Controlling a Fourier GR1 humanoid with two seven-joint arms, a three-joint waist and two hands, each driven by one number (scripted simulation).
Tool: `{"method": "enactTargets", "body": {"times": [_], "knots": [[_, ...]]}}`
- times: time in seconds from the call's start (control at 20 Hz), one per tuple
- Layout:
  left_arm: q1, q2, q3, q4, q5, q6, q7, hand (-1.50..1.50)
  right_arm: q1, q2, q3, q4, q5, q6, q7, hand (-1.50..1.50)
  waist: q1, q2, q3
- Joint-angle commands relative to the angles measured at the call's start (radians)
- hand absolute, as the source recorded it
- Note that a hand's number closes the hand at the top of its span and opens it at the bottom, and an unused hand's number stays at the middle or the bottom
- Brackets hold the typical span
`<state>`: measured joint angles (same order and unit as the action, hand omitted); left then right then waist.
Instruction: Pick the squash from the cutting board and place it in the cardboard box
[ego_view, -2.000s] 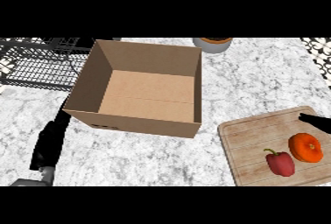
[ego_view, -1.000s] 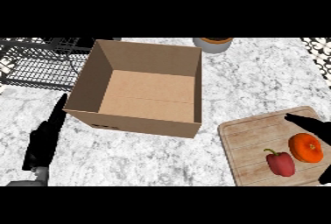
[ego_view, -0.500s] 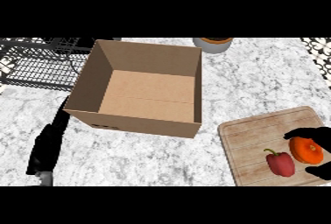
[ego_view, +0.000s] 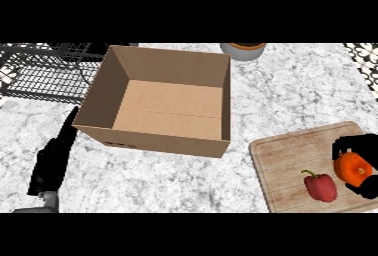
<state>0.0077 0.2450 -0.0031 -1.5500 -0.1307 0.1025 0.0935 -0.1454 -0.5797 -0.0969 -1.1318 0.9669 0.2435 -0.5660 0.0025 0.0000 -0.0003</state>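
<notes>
Orange squash (ego_view: 353, 169), red pepper (ego_view: 320, 186), white-grey marbled counter (ego_view: 295, 95)

**Right hand closed in on squash; left hand shifted slightly**

Two seconds ago the right hand (ego_view: 356, 150) showed only as a dark shape at the frame's right edge, above and apart from the squash (ego_view: 352, 168). It has since moved down over the cutting board (ego_view: 284, 162). Its black fingers now curl around the squash's upper and right sides, partly hiding it. The left hand (ego_view: 53, 157), at lower left, has drifted a little along the bench (ego_view: 162, 175).
</notes>
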Motion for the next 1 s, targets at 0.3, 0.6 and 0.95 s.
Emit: {"method": "enactTargets", "body": {"times": [0.3,0.6,0.95], "knots": [[-0.087,0.004,-0.038,-0.009,-0.005,-0.048,0.016,0.00,-0.516,0.139,0.147,0.253,0.150,-0.077,0.004,1.50,0.120,0.032,0.005],[-0.065,-0.041,-0.063,-0.011,-0.052,0.009,0.018,0.00,-0.720,0.181,0.091,0.517,0.155,-0.231,-0.088,1.50,0.074,0.024,0.004],[-0.057,0.003,0.000,0.030,-0.004,-0.036,-0.003,0.00,-0.871,0.209,-0.046,0.605,-0.045,-0.065,-0.297,1.50,0.046,0.014,0.002]]}}
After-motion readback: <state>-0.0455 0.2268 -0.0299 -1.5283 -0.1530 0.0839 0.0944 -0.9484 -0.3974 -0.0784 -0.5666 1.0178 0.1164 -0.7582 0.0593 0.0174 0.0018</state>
